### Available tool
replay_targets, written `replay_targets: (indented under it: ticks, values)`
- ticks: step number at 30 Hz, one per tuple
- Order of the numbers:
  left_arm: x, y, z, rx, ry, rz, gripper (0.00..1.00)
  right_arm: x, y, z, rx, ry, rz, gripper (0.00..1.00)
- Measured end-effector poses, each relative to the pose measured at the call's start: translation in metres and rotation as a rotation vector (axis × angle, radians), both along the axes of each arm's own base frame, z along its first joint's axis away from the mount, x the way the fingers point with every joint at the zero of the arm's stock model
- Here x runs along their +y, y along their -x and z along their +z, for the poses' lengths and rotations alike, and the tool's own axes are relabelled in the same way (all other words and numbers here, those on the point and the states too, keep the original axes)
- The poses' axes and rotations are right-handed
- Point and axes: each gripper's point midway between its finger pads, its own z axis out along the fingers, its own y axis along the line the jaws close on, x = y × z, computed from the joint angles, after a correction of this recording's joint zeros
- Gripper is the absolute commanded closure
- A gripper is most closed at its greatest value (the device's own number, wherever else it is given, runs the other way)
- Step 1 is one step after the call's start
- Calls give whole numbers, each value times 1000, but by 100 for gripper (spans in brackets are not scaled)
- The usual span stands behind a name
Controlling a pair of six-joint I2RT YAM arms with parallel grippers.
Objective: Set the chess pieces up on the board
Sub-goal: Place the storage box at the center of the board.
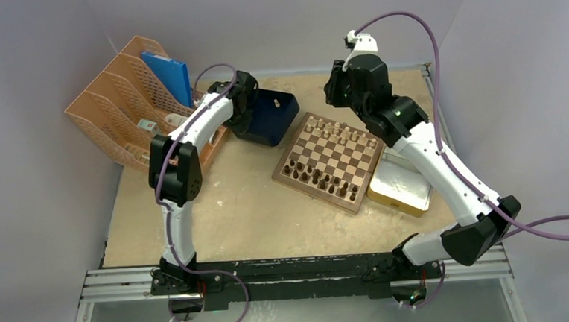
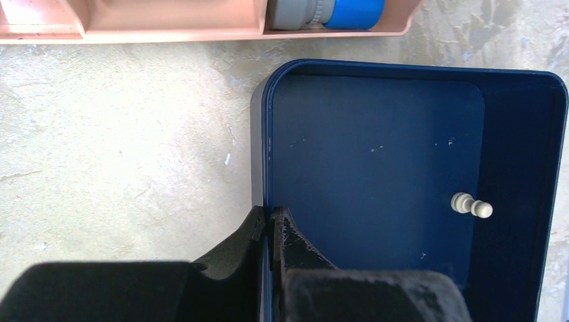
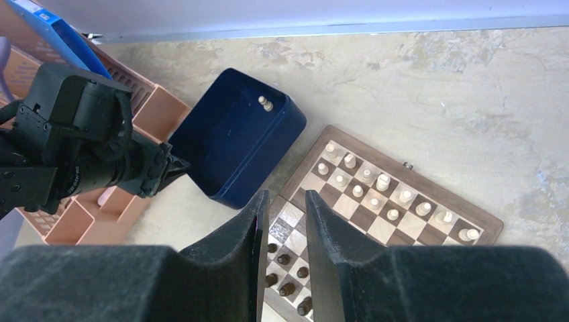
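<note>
Beside peach lattice rack (image 1: 114,104) — clamping rim of smooth blue tray (image 2: 376,147) with left gripper (image 2: 271,221); holding right gripper (image 3: 285,198) parted, empty, above checkered board (image 3: 384,231).

Pale lilac walls (image 1: 273,20) enclose a scuffed beige tabletop (image 1: 233,216) (mottled, worn patches) under even, soft light.

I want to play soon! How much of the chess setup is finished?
Mostly done: dark pieces and pale pieces stand in rows on the board. In hand: left gripper clamps the blue tray by its rim; right gripper hovers empty. Still to go: the last pale pieces, one lying in that tray.
</note>
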Motion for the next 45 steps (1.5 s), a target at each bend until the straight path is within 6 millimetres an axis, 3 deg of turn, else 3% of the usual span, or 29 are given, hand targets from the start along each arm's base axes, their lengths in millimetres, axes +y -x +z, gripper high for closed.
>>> replay_targets:
  ticks: [16, 25, 32, 35, 39, 45]
  values:
    - [-8, 4, -30, 27, -28, -27, 99, -3, 4, -1, -2, 6, 3, 71]
    - [-26, 4, -33, 35, 46, -73, 67, -3, 4, -5, 4, 12, 5, 71]
    - [-44, 15, -32, 70, 117, -146, 49, 4, 7, -7, 27, -42, 14, 71]
    - [-41, 27, -24, 83, 103, -187, 44, 12, 8, -7, 47, -105, 22, 71]
    - [-28, 49, 9, 57, 62, -286, 40, 28, 1, -14, 92, -202, 11, 72]
    - [-8, 96, 63, -39, 11, -520, 39, 57, -36, -55, 213, -288, -57, 73]
